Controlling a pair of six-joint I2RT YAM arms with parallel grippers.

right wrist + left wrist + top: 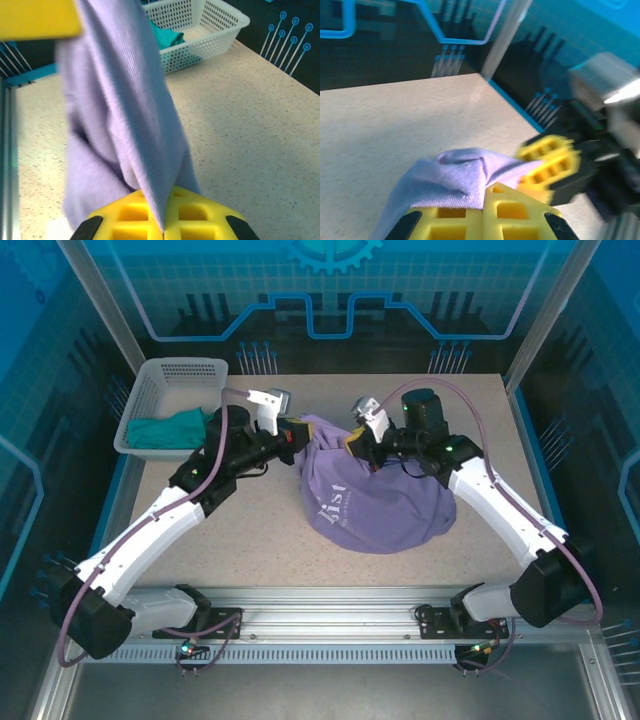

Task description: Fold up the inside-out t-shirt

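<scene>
Between the left hand [293,431] and right hand [356,443], each pinched closed on its upper edge, the t-shirt [378,502] is held up, its bulk heaped on the surface [480,410] beneath the right hand. Beyond the left hand's outer side stands a basket [183,366] with a teal garment [168,430].
</scene>
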